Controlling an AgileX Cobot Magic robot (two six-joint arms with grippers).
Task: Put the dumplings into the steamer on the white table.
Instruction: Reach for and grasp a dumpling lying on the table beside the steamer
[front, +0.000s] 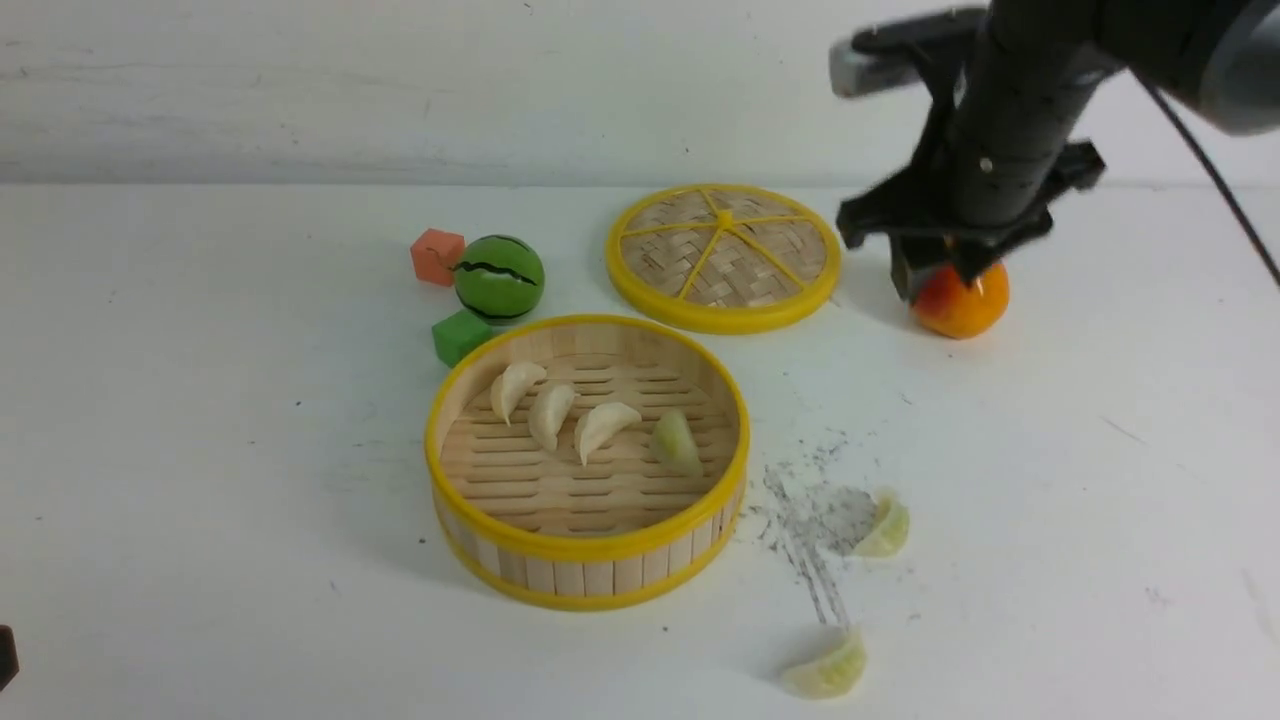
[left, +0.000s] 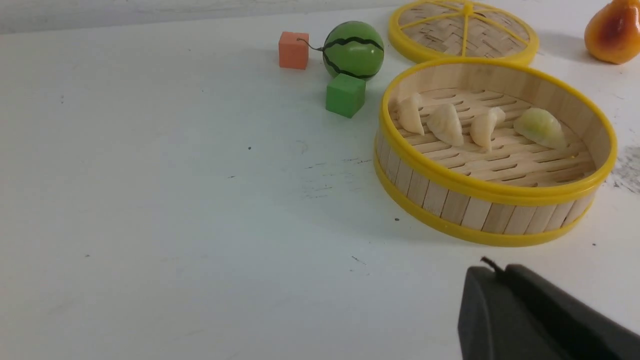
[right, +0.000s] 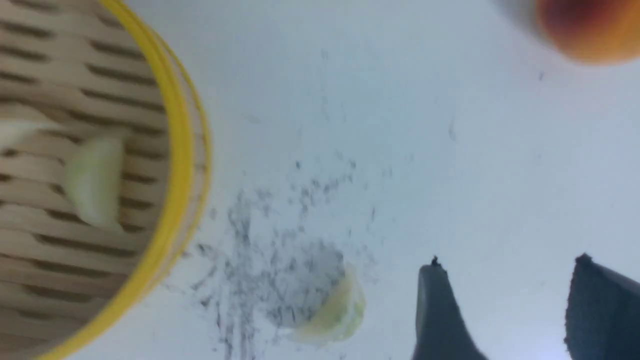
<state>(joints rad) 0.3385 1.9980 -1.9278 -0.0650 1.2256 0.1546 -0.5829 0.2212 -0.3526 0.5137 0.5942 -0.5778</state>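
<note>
The steamer (front: 590, 548) stands mid-table on the white table (front: 200, 450). On its slatted floor lie three cream dumplings (front: 551, 413) in a row and one green dumpling (front: 676, 440). Two more green dumplings lie on the table right of it, one (front: 884, 527) at a scuff patch and one (front: 828, 668) nearer the front. My right gripper (front: 940, 272) hangs open and empty at the back right, above an orange fruit. In the right wrist view, the right gripper (right: 507, 262) is beside the scuff-patch dumpling (right: 332, 307). My left gripper (left: 492, 270) is shut and empty, raised well above the table.
The woven lid (front: 722, 256) lies flat behind the steamer. A toy watermelon (front: 499, 277), an orange-red cube (front: 437, 256) and a green cube (front: 460, 336) sit at the steamer's back left. An orange fruit (front: 962, 300) rests right of the lid, under the right arm.
</note>
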